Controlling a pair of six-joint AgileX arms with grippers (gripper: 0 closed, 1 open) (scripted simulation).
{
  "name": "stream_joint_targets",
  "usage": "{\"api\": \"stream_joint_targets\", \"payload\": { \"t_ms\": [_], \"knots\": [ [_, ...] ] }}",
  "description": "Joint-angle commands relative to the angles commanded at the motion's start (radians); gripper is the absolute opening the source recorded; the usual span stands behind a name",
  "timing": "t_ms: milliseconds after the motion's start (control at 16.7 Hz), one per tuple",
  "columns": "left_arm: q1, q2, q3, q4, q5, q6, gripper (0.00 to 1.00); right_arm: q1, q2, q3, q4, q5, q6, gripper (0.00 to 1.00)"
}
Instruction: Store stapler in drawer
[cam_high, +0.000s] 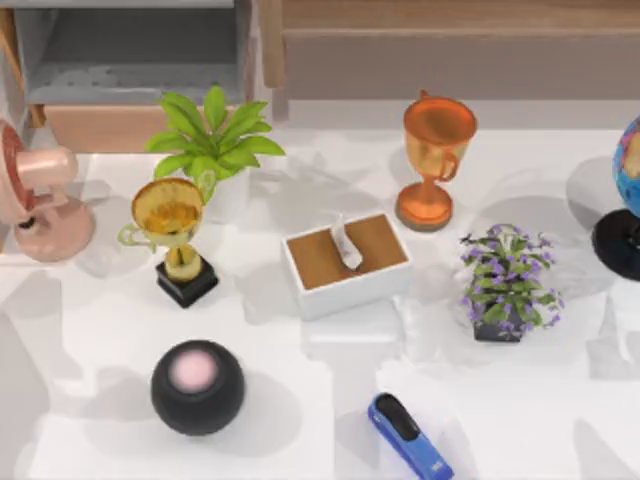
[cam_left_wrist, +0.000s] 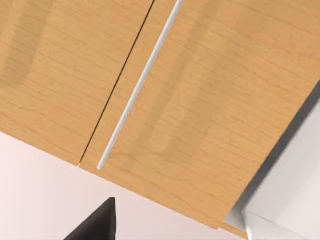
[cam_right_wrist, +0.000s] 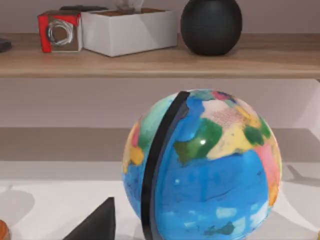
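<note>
The bright-blue stapler with its black top lies slanted near the table's front edge, right of the middle. The drawer stands pulled open at the back left, with grey walls and floor and a tan front panel. In the left wrist view, a dark piece of my left gripper hangs close before tan wooden fronts with a thin pale bar handle. In the right wrist view, a dark piece of my right gripper sits near a colourful globe.
A green plant, a gold trophy and a pink fan stand before the drawer. A white tissue box sits mid-table, with an orange trophy, a purple-flowered plant, the globe and a black round speaker around it.
</note>
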Motion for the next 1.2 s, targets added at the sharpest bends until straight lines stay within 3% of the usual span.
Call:
{"api": "stream_joint_targets", "payload": {
  "t_ms": [540,1200],
  "knots": [
    [-0.178,-0.489,-0.112,-0.503,-0.180,-0.576,1.00,0.000,0.000,0.000,0.000,0.000,0.000,1.00],
    [-0.368,-1.183,-0.210,-0.970,-0.434,-1.245,1.00,0.000,0.000,0.000,0.000,0.000,0.000,1.00]
  ]
}}
